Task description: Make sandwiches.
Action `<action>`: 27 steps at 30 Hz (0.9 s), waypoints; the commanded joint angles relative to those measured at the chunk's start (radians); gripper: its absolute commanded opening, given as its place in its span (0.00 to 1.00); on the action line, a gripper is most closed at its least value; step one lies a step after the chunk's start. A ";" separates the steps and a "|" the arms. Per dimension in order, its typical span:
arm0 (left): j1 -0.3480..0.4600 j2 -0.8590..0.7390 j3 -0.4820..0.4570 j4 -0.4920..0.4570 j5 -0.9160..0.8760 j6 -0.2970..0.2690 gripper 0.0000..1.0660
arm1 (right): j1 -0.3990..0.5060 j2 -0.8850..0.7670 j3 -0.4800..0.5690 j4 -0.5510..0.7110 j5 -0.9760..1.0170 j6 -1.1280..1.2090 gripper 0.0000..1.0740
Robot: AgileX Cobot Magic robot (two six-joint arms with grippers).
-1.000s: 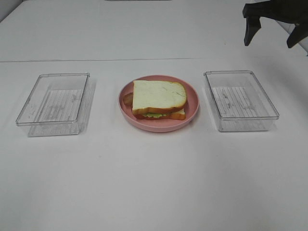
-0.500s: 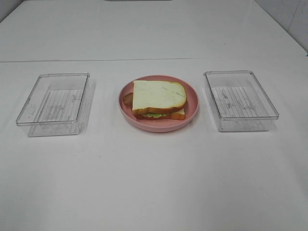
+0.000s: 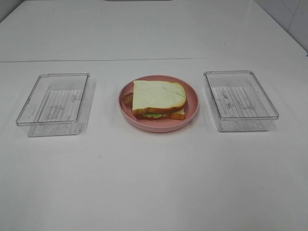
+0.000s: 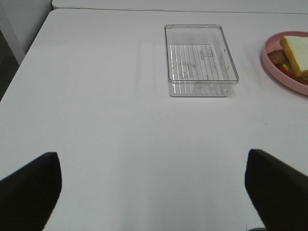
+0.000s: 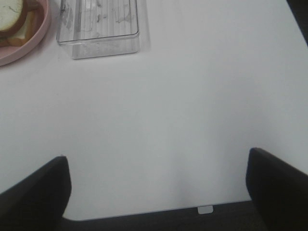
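Assembled toy sandwich (image 3: 159, 100), centred on pink plate (image 3: 192, 98) between two clear trays on white bench (image 3: 154, 183); likely light, loosely stacked, best pinched across both crusts; left gripper (image 4: 154, 192) and right gripper (image 5: 159, 192) jaws spread, empty.

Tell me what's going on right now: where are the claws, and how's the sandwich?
Both grippers open, empty, off the food: left gripper, right gripper. Sandwich stacked on pink plate. Clear trays flank it. Nothing blocking.
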 commanded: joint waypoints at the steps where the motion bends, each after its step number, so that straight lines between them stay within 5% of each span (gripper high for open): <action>1: 0.003 -0.015 0.001 -0.008 -0.007 -0.004 0.92 | -0.002 -0.106 0.049 -0.032 -0.021 0.009 0.85; 15: 0.003 -0.011 0.001 -0.008 -0.007 -0.003 0.92 | -0.002 -0.302 0.077 -0.026 -0.051 0.004 0.85; 27: 0.003 -0.008 0.001 -0.009 -0.007 0.000 0.92 | -0.002 -0.296 0.077 -0.024 -0.052 0.000 0.85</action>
